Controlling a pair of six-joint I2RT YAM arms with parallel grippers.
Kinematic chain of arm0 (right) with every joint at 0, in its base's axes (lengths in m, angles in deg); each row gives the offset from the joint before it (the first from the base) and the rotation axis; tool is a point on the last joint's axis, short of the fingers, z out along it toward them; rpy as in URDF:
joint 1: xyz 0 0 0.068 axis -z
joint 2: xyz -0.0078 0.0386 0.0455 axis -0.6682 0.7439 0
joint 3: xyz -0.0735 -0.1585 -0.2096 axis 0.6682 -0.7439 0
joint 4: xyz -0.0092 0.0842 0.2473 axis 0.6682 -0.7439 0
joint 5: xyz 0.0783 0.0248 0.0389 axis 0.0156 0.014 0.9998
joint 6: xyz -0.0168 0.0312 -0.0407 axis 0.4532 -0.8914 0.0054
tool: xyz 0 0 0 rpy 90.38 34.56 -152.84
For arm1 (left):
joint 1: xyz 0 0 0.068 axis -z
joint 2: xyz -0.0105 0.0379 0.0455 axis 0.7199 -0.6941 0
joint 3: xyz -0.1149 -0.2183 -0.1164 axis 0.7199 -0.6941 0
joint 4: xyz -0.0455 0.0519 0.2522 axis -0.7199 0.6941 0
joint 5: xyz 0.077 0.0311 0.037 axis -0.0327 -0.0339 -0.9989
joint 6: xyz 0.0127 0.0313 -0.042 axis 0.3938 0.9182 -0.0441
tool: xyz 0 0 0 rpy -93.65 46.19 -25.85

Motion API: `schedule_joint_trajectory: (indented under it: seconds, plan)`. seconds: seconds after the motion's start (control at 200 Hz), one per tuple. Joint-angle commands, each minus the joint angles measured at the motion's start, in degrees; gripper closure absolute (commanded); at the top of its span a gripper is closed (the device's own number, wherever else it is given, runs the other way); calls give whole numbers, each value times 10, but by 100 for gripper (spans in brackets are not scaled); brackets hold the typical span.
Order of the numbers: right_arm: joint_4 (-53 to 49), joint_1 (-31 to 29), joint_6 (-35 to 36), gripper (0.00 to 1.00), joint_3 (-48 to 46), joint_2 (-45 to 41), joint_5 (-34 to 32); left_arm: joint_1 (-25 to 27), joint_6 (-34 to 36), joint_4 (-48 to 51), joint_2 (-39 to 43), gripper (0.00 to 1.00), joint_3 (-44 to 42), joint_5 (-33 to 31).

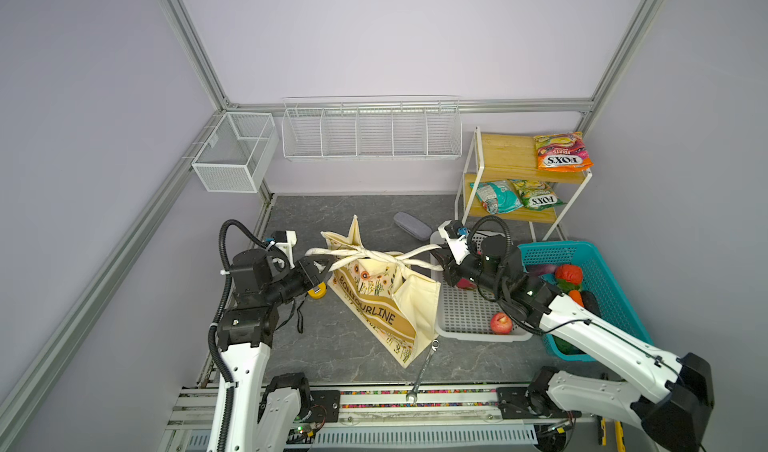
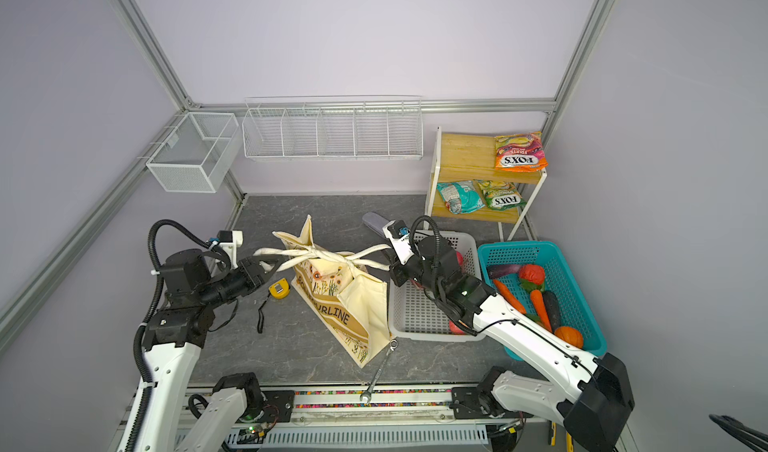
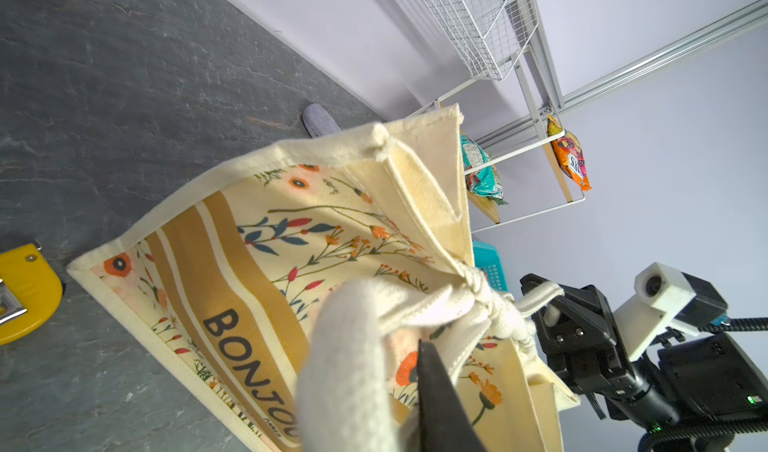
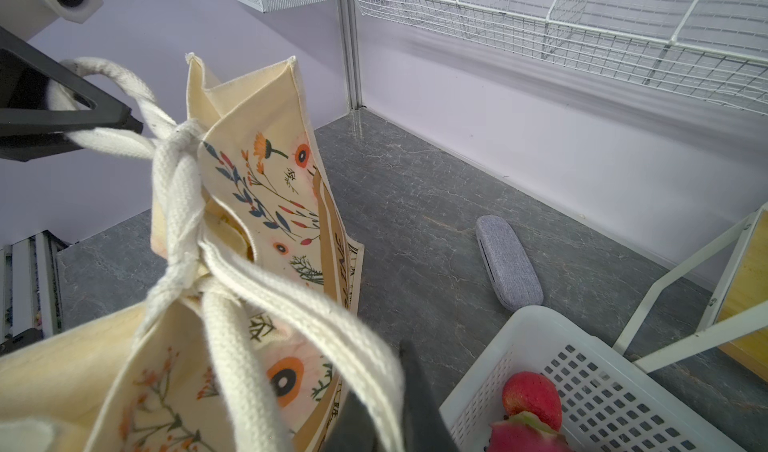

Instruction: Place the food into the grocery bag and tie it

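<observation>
- Bag [image 1: 376, 308] stands on desk [image 1: 332, 213] between the arms, with a knot [image 1: 376, 257] above its mouth.
- Left claw [image 1: 322, 268] is narrow, seemingly pinching left loop [image 1: 330, 255].
- Right claw [image 1: 439, 261] clamps right loop [image 1: 419, 252], pulled taut.
- Apple [image 1: 500, 323] lies in grey basket [image 1: 465, 311] beside the bag.

We see the grocery bag [image 4: 266, 188], cream with flowers on it, standing on the grey table [image 4: 415, 205]. Its rope handles [image 4: 232, 346] are twisted into a knot [image 4: 178, 205] by the bag's top. One flat loop comes down to the right gripper [image 4: 378, 400], and the dark jaws pinch it. Another loop runs off to the left gripper [image 4: 99, 132], and we cannot tell if it is squeezed there. A grey case [image 4: 509, 263] lies just beside a white basket [image 4: 478, 371]. In the basket a red fruit [image 4: 532, 394] and a pink dragon fruit [image 4: 523, 435] sit touching. A white wire rack [image 4: 540, 26] hangs on the wall
</observation>
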Motion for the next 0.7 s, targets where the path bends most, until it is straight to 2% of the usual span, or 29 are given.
schedule_joint_trajectory:
  seconds: [0.0, 0.17, 0.32, 0.38, 0.45, 0.505, 0.57, 0.695]
  plan:
    - [10, -10, 11, 88, 14, 9, 3, 24, 5, 15, 24, 86, -13, -11]
    - [11, -17, 13, 83, 23, 18, 3, 54, -7, 7, 27, 92, -29, -28]
    - [9, -25, 21, 69, 36, 26, 0, 58, -3, 7, 15, 100, -36, -51]
    - [9, -26, 25, 67, 43, 30, -2, 58, 4, 13, 10, 100, -31, -67]
    - [6, -27, 29, 72, 52, 36, -5, 58, 16, 26, 2, 100, -19, -93]
    - [4, -27, 31, 83, 58, 40, -9, 58, 29, 42, 1, 100, -4, -122]
    - [6, -27, 31, 90, 57, 40, -20, 58, 48, 66, -19, 100, 17, -162]
    - [9, -26, 24, 93, 51, 35, -56, 58, 80, 106, -39, 100, 55, -239]
